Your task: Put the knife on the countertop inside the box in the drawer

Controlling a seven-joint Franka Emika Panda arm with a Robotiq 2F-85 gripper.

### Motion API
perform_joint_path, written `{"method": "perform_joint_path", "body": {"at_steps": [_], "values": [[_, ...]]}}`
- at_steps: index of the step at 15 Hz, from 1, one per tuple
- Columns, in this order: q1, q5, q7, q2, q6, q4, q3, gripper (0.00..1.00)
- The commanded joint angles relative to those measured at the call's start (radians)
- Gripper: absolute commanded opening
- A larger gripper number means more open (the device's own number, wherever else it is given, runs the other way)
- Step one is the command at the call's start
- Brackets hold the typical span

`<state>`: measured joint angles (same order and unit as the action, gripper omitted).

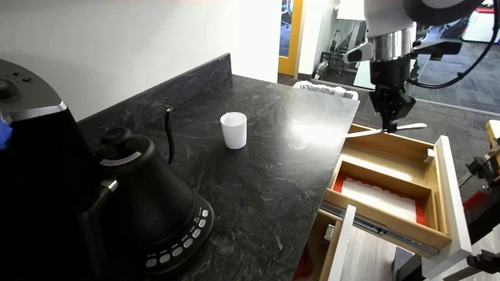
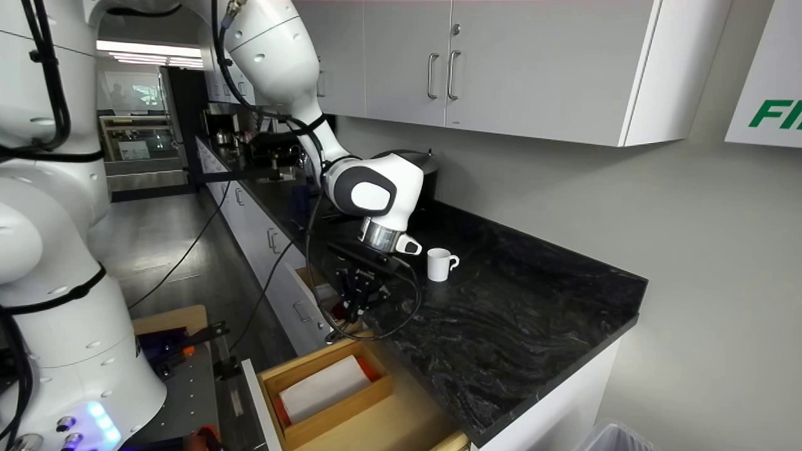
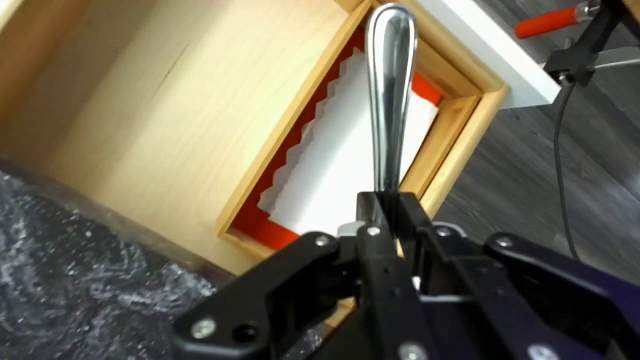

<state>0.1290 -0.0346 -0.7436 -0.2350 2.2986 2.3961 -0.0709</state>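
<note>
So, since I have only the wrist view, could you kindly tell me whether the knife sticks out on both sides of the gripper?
Observer: Yes, in an exterior view the knife runs out on both sides of the gripper.
Operator: Thank you. Does anything stand on the countertop?
Observer: Yes, among other things a white cup stands upright there, seen in both exterior views.
Operator: And besides the drawer in my view, is another open?
Observer: Yes, in an exterior view a second drawer next to it is partly open.
</note>
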Motion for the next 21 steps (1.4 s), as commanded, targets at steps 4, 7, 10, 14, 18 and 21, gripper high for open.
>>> {"method": "perform_joint_path", "body": {"at_steps": [4,7,10,14,18,21], "values": [[-0.03,-0.105,-0.015,0.107,0.028,0.153,-0.006,0.07],[-0.032,-0.164,-0.018,0.099,0.037,0.17,-0.005,0.07],[-0.033,-0.191,0.007,0.091,0.076,0.194,0.002,0.07],[-0.029,-0.224,0.014,0.088,0.162,0.231,0.007,0.07],[-0.023,-0.276,0.022,0.078,0.235,0.259,0.006,0.07],[-0.023,-0.3,0.024,0.071,0.261,0.27,0.002,0.07]]}}
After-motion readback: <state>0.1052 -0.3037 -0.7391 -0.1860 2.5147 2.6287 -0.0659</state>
